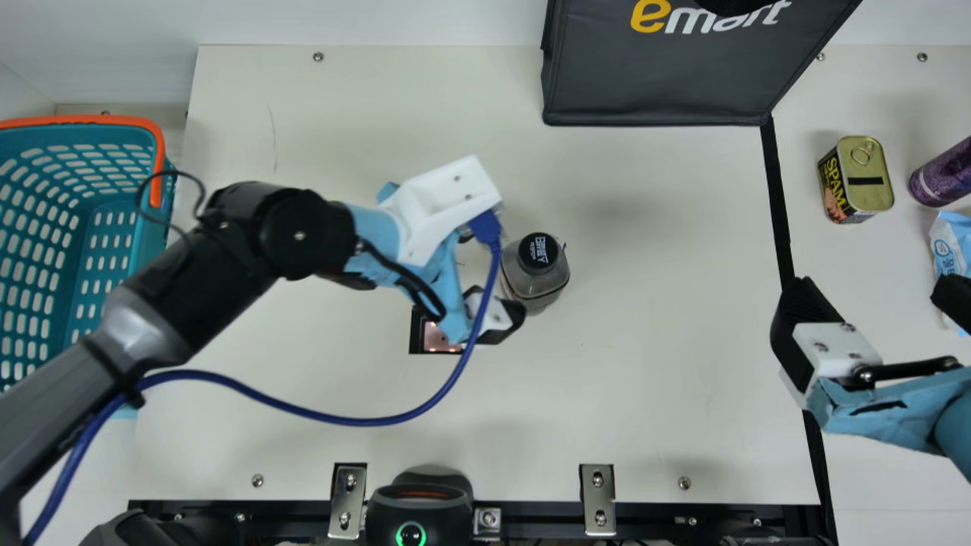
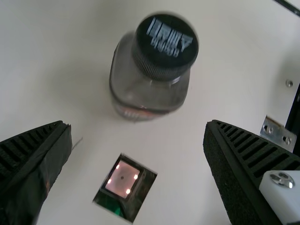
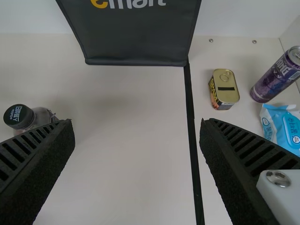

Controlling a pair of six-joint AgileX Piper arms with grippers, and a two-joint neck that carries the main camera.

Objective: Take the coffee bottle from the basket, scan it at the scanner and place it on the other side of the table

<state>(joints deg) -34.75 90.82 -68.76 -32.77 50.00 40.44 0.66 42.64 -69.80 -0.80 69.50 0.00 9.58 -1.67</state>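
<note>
Because coffee bottle stands upright mid-frame, near lit square panel, spot probably suits handover. Left claw wide open, empty; right claw, right of frame, also wide, empty, likely poised for carrying across worktop.

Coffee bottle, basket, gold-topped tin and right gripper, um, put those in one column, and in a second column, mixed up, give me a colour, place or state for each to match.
1. Coffee bottle
2. Basket
3. Gold-topped tin
4. Right gripper

A. Teal, with an orange handle
B. Open, holding nothing
C. Upright and black-capped, near the left gripper
D. Next to the purple can

Pairs: 1-C, 2-A, 3-D, 4-B
</note>
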